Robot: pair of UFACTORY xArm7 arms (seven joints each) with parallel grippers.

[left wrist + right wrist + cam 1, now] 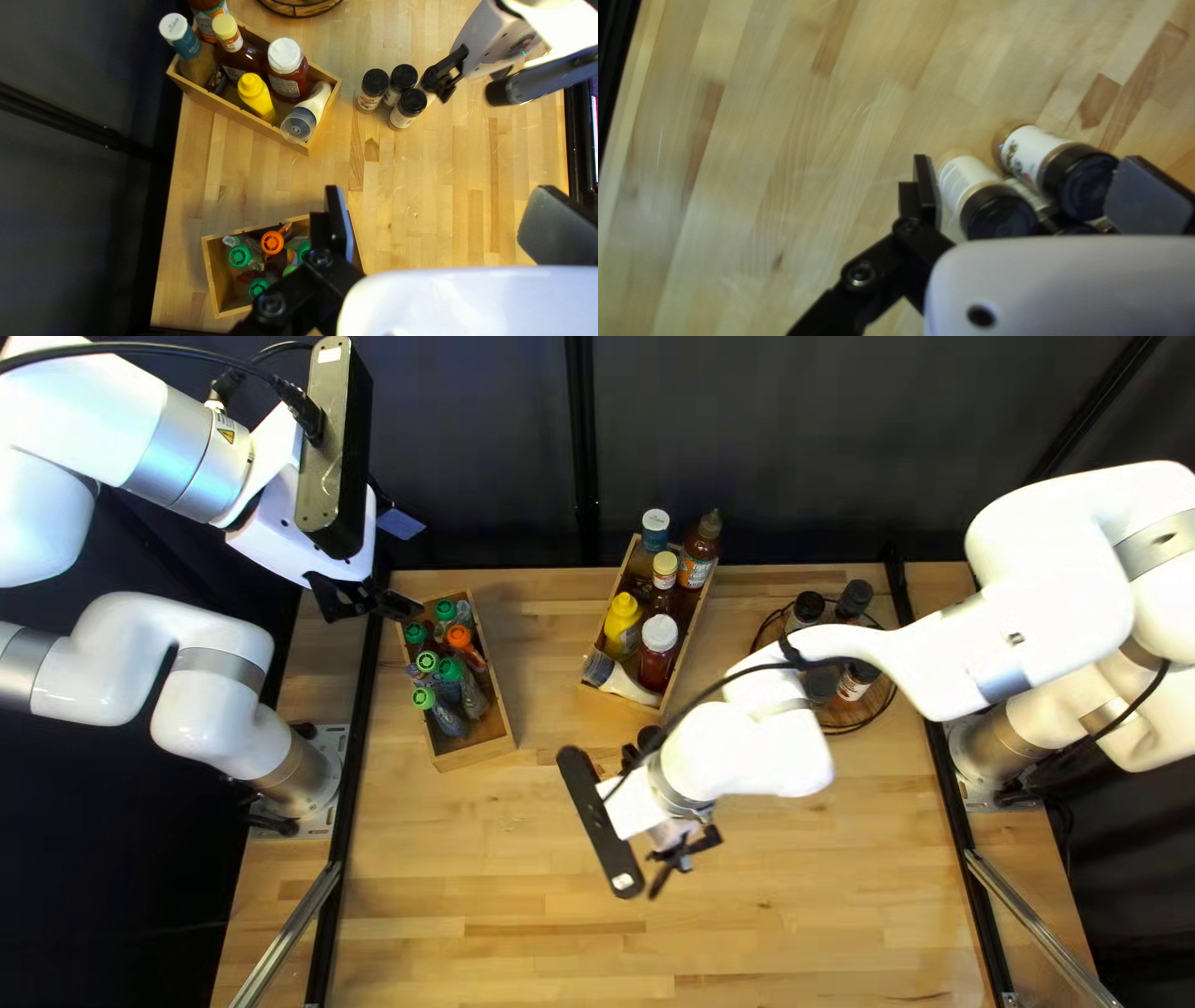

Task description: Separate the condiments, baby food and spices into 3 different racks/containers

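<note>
Right pincer [685,861]: open wide, below the middle of the top left view, with spice jars between its fingers in its own wrist view; whether either finger touches one, I cannot tell.
Left pincer [374,600]: open wide, nothing held, over the far-left end of the baby food box [473,751] in the top left view.
Loose spice jars [408,107]: four with black lids, bunched on the counter [797,896] beside the condiment box [692,632]; in the left wrist view, one is at the right pincer's fingers, the other three just beyond it.
Round rack [862,709]: right of centre in the upper half of the top left view, holding dark-lidded jars [807,606], partly hidden by the right arm [1046,616].
Condiment box: wooden, upper middle of the top left view, packed with a yellow bottle [621,622], a white-capped red bottle [659,653], a yellow-capped bottle [662,573], a tall sauce bottle [700,554], a blue-and-white-capped jar [655,530] and a white tube [619,677] lying at a slant.
Baby food box: wooden, upper left of the top left view, holding green-capped pouches [446,712] and an orange-capped one [462,642].
Backdrop: dark curtain [486,448] along the top of the top left view.
</note>
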